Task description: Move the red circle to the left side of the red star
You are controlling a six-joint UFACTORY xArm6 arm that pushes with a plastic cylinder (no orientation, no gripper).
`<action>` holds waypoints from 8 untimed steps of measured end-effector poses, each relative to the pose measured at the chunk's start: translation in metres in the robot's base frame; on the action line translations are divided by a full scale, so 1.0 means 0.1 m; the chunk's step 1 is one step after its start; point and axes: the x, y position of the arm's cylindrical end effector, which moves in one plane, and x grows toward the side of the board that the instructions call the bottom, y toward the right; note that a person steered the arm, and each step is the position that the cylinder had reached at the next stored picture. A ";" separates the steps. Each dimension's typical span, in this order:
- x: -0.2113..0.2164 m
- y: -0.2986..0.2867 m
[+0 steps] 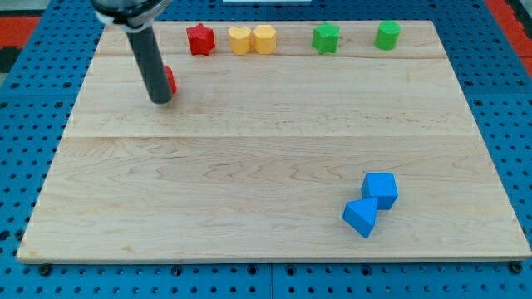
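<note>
the tip (160, 100) of the rod rests on the wooden board (249, 166), a plain point with nothing to spread or pinch. the red circle (169, 80) sits touching the rod's right side, mostly hidden behind it, so only a sliver of red shows. the red star (199, 39) lies up and to the right of the tip, near the board's top edge.

the main risk seems to be the contact side: with the rod on the circle's left, a push would likely drive the circle rightward, under or past the star rather than to its left. a glancing push could also let the round block slip off the tip, or bump the star out of place.

further right of the star stand two yellow blocks (252, 40), touching each other, then two green blocks (326, 37) set apart. two blue blocks (371, 203) lie far down and right of the tip. nothing stands between circle and star.
</note>
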 end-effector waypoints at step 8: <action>-0.55 -0.55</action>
